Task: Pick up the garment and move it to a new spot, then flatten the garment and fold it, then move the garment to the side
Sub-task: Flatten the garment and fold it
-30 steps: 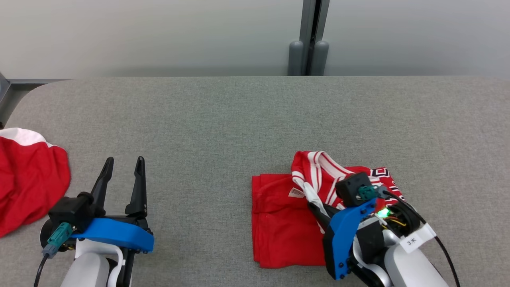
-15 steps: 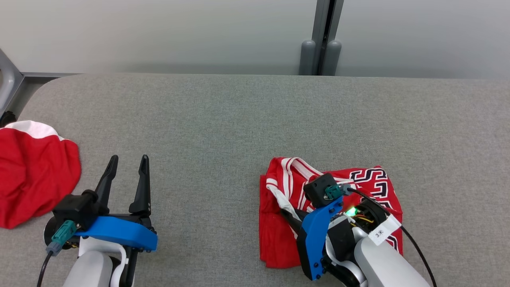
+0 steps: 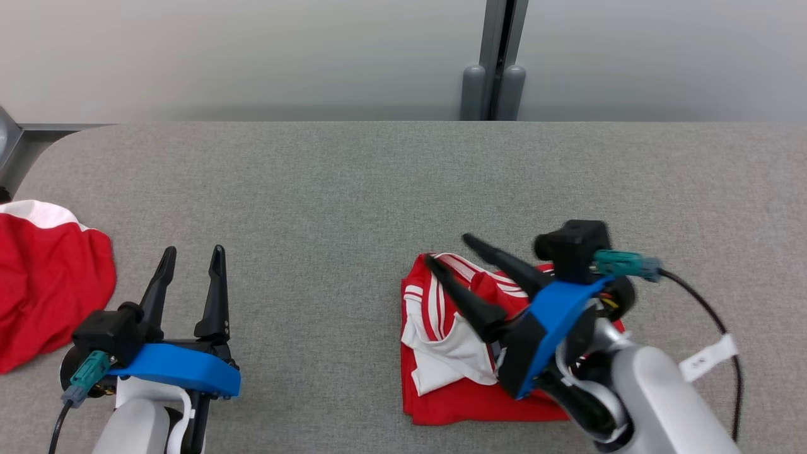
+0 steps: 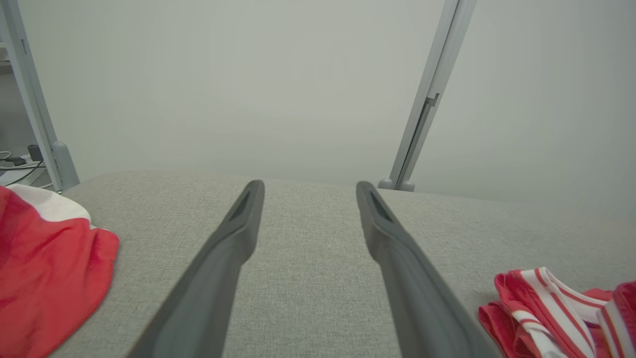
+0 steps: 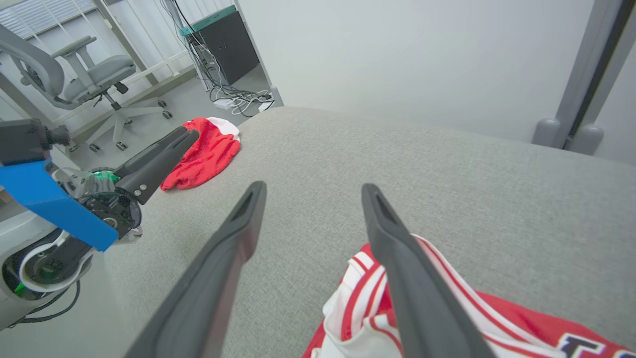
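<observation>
- Pale grey wall [image 3: 252, 57] ran behind a grey fabric-covered worktop [image 3: 353, 189], and a grey post [image 3: 493, 82] stood upright against that wall just past the worktop's far edge.
- You would have found the garment [image 3: 454, 397] lying on the worktop straight out from the post, well away from it on the side nearest the robot.
- It was red with white stripes, folded into a rough rectangle, and a white patch of cloth lay turned up on its top layer.
- Your right hand [image 3: 448, 248] was over the garment, on the side that faces the post, with its fingers slanting up and to the left.
- Its two fingers were spread wide with nothing between them, so it gripped nothing.
- I could not tell whether the lower finger brushed the cloth.
- Your left hand [image 3: 194, 250] sat far to the left of the post, low over bare worktop near the robot, with its fingers pointing towards the wall.
- That hand was also fully spread and empty, well apart from the garment.
- A second red cloth [image 3: 50, 277] with a white edge lay crumpled still farther left of the post, at the worktop's left end, clear of the left hand.
- Off that end, the right wrist view showed an office chair [image 5: 94, 74] on the floor.
</observation>
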Robot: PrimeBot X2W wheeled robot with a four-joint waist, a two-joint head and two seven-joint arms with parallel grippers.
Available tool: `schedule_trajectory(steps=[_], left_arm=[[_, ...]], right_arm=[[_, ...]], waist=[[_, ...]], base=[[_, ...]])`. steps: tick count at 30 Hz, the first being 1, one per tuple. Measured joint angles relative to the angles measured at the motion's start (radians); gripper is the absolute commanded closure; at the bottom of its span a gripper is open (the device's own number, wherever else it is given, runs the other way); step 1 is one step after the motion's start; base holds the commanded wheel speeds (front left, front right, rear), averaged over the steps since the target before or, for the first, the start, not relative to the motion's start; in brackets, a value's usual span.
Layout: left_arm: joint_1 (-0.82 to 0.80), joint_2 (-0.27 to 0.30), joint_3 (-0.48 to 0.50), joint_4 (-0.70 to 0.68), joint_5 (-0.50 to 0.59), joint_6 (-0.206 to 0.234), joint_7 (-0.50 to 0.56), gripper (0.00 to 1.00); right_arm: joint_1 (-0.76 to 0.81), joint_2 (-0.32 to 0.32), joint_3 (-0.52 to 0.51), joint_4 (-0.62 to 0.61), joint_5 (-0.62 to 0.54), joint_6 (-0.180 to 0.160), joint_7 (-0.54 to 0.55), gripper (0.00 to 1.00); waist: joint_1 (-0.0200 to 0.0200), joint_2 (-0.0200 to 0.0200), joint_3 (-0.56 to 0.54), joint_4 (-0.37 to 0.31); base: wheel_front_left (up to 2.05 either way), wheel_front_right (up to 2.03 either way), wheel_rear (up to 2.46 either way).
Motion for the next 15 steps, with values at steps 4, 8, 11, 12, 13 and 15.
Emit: schedule_trajectory(steps=[4,8,11,12,13,15], left_arm=[[0.003,0.0,0.003,-0.005,0.0,0.0,0.0,0.0],[0.004,0.001,0.003,-0.007,0.0,0.0,0.0,0.0],[0.004,0.004,0.001,-0.006,0.0,0.0,0.0,0.0],[0.004,0.007,-0.001,-0.005,0.001,0.0,0.0,0.0],[0.003,0.009,-0.001,-0.005,0.001,0.0,0.0,0.0],[0.002,0.012,-0.004,-0.002,0.002,0.0,0.0,0.0]], right_arm=[[0.068,-0.02,-0.174,-0.068,-0.091,0.0,0.009,0.0],[0.132,-0.032,-0.339,-0.074,-0.216,0.0,0.031,0.0],[0.16,-0.032,-0.41,-0.046,-0.291,0.0,0.035,0.0],[0.166,-0.032,-0.424,-0.035,-0.311,0.0,0.031,0.0],[0.17,-0.031,-0.433,-0.021,-0.329,0.0,0.026,0.0],[0.171,-0.028,-0.44,0.014,-0.357,0.0,0.006,0.0]], waist=[[0.0,0.0,-0.003,-0.008],[0.0,0.0,-0.003,-0.012],[0.0,0.0,0.0,-0.015],[0.0,0.0,0.0,-0.016],[0.0,0.0,0.001,-0.017],[0.0,0.0,0.003,-0.019]], base=[[0.0,0.0,0.0],[0.0,0.0,0.0],[0.0,0.0,0.0],[0.0,0.0,0.0],[0.0,0.0,0.0],[0.0,0.0,0.0]])
